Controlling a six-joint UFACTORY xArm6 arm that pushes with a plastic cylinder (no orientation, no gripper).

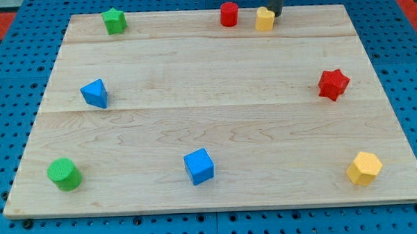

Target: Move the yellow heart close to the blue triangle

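Pale wooden board [216,130] on a blue perforated base [7,138].
The board shows smooth, matt planks with fine grain; the yellow heart [264,19] and blue triangle [94,93] look like smooth, solid-coloured plastic.

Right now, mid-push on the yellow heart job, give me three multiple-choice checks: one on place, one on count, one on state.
1. Where is the blue triangle?
A. view's left
B. view's right
C. top edge

2. How many blue blocks?
A. one
B. two
C. three

3. My tip is:
A. against the yellow heart
B. by the red star
C. out of view

Key: 1 A, it sits left of centre. 2 B, triangle plus blue cube. 3 A, the tip meets the heart's right side.
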